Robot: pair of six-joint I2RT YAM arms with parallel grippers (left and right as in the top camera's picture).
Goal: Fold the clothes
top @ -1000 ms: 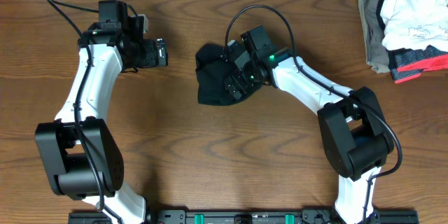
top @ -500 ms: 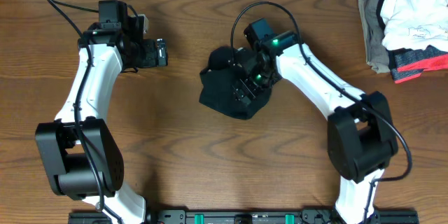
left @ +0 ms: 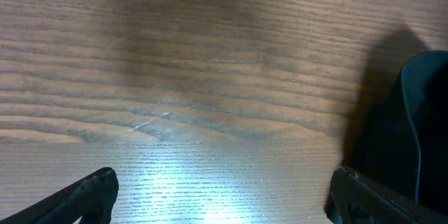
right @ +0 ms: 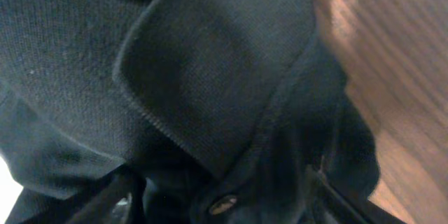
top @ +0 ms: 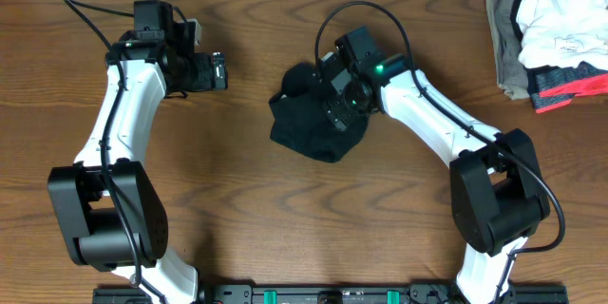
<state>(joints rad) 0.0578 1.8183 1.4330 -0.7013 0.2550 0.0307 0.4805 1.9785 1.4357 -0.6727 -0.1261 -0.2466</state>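
Note:
The clothes [top: 306, 131], a black shirt, lie crumpled in a heap at the table's middle. My right gripper [top: 338, 104] is just above the heap's right part. In the right wrist view the collar and a button placket of the shirt [right: 210, 77] fill the frame. Dark fabric lies below the fingers [right: 337, 197] of my right gripper [right: 224, 201], whose jaws stand apart above it. My left gripper [top: 220, 71] hovers open over bare wood left of the heap. Its wrist view shows the gripper [left: 224, 199] with nothing between the fingers and the shirt's edge [left: 420, 126] at the right.
A stack of folded garments [top: 551, 38], white, khaki-grey and red-and-dark striped, sits at the table's back right corner. Brown wooden tabletop [top: 237, 199] surrounds the heap.
My right gripper has shifted slightly over the heap's right part and risen a little, jaws narrowing. The heap has bunched up and shifted slightly. The left arm has not moved.

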